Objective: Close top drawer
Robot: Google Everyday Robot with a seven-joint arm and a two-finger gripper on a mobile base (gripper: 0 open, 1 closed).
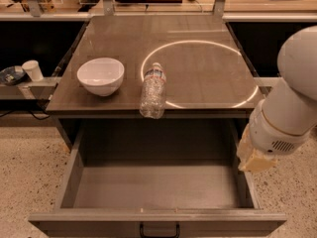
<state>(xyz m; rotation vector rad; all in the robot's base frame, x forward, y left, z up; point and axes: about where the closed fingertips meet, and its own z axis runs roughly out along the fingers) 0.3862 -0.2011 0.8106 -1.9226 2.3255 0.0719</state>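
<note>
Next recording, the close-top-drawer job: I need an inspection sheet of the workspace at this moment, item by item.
Surface: grey cabinet top, with a bright ring of light reflected on it.
Job's things: top drawer pulled far out, nothing seen inside; black handle at front centre.
Clutter: white bowl upright at left; clear water bottle lying on its side, base at the front edge above the drawer.
Grippers: gripper low at right, beside the drawer's right wall, on the white arm.
Cables: what seems a dark cord low at far left.
Surroundings: speckled floor; small white cup on a side ledge at left.
</note>
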